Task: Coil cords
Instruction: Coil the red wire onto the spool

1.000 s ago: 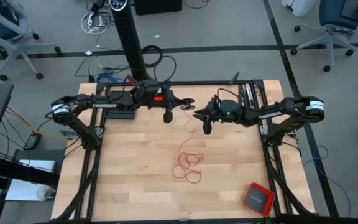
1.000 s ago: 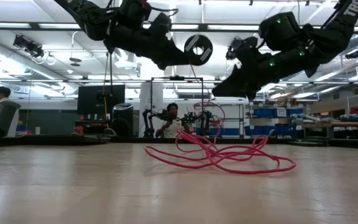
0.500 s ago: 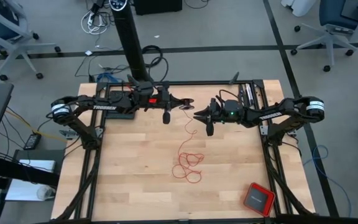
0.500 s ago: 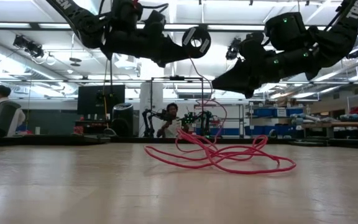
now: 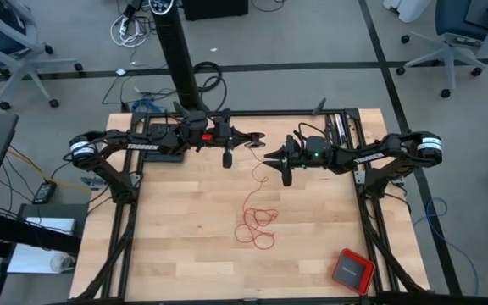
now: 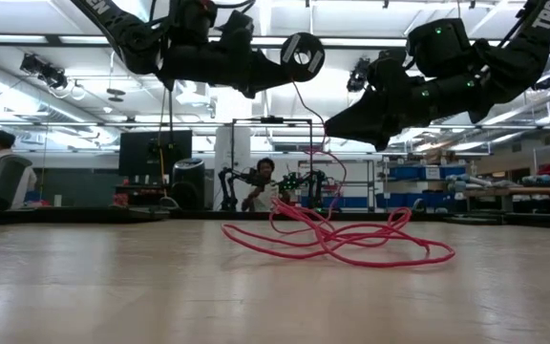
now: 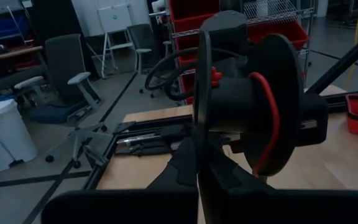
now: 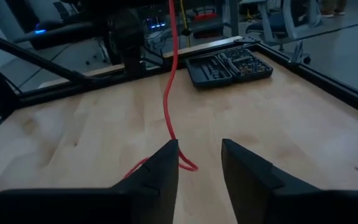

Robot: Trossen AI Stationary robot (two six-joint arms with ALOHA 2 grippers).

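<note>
Cord (image 5: 257, 222) is the whole story here: thin, red, lying in loose tangled loops near the middle of the table (image 5: 176, 254), with one strand rising up to a dark spool (image 7: 260, 112) carried at the left gripper (image 5: 242, 141). The left wrist view shows a turn or two of red sitting in that spool's groove, so the left fingers look clamped on the spool, high above the far half of the table. The right gripper (image 5: 275, 156) hovers just beside it, fingers (image 8: 157, 168) apart, the rising strand passing right alongside one of them without being pinched. Judging by how it lies, this cord is very light and limp, with just enough spring to hold open arcs in the low view (image 6: 342, 241); it should slide easily and snag on itself where loops cross. Best hold, I'd say, is the single slack run between spool and pile, not the tangle, with a light guiding pinch so it feeds without dragging the pile along. The red box (image 5: 352, 270) sits well apart at the near right corner, and a dark tool tray (image 8: 229, 65) lies at the far edge.
</note>
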